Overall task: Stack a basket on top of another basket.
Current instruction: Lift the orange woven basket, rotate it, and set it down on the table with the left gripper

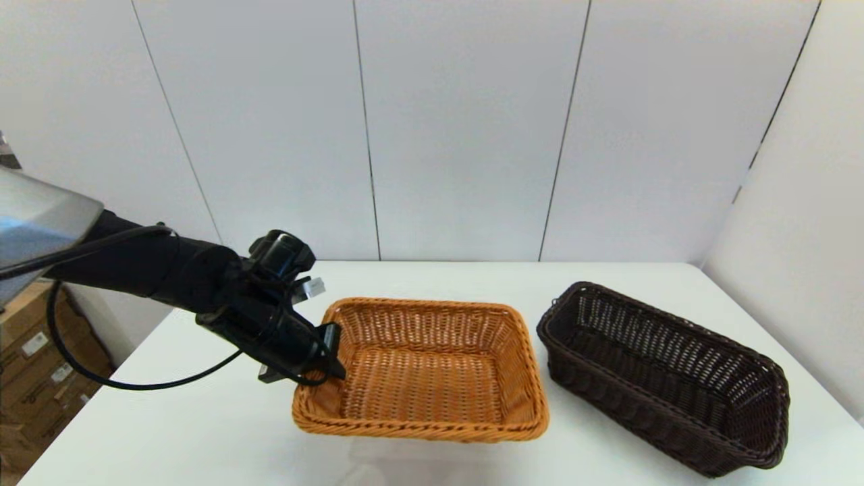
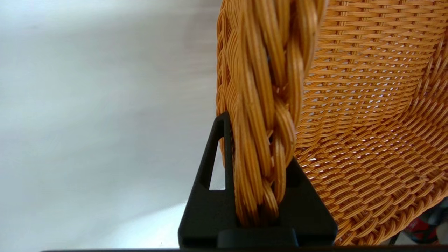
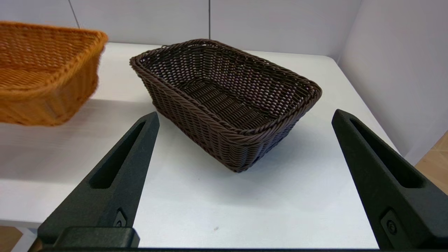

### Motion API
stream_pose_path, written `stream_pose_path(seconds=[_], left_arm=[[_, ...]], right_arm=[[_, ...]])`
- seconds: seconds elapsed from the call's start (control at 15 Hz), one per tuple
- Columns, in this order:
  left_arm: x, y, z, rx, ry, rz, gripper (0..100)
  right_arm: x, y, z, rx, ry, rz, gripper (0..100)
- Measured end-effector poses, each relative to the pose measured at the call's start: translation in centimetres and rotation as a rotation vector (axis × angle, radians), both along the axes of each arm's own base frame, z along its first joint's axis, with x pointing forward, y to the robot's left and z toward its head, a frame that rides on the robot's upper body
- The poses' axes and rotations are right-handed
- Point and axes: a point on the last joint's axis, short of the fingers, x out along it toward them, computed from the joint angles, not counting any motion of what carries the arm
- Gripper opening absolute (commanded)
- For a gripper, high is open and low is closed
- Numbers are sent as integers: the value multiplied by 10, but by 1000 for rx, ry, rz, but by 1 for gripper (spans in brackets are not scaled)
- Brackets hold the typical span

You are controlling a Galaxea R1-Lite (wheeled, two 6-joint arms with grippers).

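Observation:
The orange-tan basket (image 1: 432,368) sits mid-table, and my left gripper (image 1: 329,352) is shut on the braided rim of its left side. The left wrist view shows that rim (image 2: 266,105) pinched between my black fingers (image 2: 210,196), with the woven inside (image 2: 367,105) beyond. Whether the basket's bottom still touches the table I cannot tell. To its right, apart from it, the dark brown basket (image 1: 665,378) stands empty on the table. My right gripper (image 3: 245,112) is open, raised at the table's near edge, facing the dark basket (image 3: 227,101); the orange basket (image 3: 45,77) shows beside it.
The white table (image 1: 202,418) ends at grey wall panels behind and on the right (image 1: 796,202). Cardboard boxes (image 1: 34,364) stand on the floor past the table's left edge. A black cable (image 1: 135,385) hangs under my left arm.

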Motion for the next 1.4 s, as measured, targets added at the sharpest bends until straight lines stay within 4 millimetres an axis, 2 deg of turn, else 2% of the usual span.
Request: stream_pose_path(seconds=[0.2,0.47,1.4], left_arm=[[3,-12,-9,14,19,-14,0],[8,-16,-17,26,43,12,0],[11,-15,-21,27,53,19,0]], right_arm=[[0,0,0,0,0,0,100],[0,0,0,0,0,0,100],[0,0,0,0,0,0,100]])
